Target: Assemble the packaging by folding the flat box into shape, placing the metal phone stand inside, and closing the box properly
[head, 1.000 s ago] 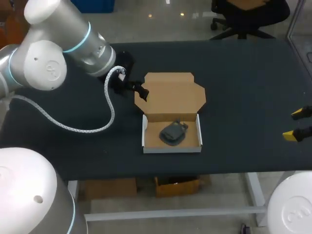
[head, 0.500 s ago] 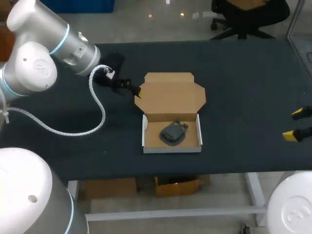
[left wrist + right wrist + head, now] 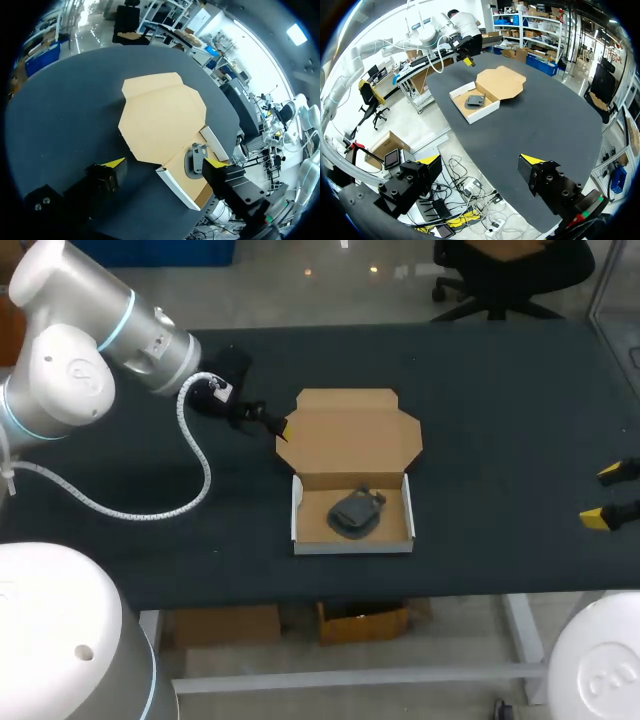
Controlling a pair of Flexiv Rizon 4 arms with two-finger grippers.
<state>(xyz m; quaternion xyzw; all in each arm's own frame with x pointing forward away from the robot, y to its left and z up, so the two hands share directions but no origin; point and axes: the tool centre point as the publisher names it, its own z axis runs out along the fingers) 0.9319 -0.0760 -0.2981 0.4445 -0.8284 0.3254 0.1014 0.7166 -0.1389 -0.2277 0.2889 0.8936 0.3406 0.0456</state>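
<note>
The cardboard box [image 3: 352, 523] stands folded into a shallow tray near the table's front, brown inside with white walls. Its lid [image 3: 355, 433] lies open flat behind it. The dark metal phone stand [image 3: 356, 512] rests inside the tray. My left gripper [image 3: 272, 423] hovers open just left of the lid's left edge, touching nothing. From the left wrist, the lid [image 3: 162, 117], tray [image 3: 176, 181] and stand [image 3: 194, 161] lie ahead of the left gripper [image 3: 165, 162]. My right gripper [image 3: 606, 495] is open and empty at the table's right edge, far from the box [image 3: 482, 95].
The dark table [image 3: 500, 420] carries nothing else. My left arm [image 3: 120, 340] and its white cable [image 3: 195, 465] span the table's left part. The right gripper [image 3: 480, 160] hangs over the table's edge.
My left arm has drawn back leftward, so its gripper stands a little further from the lid's left edge. Box, stand and right gripper have not moved.
</note>
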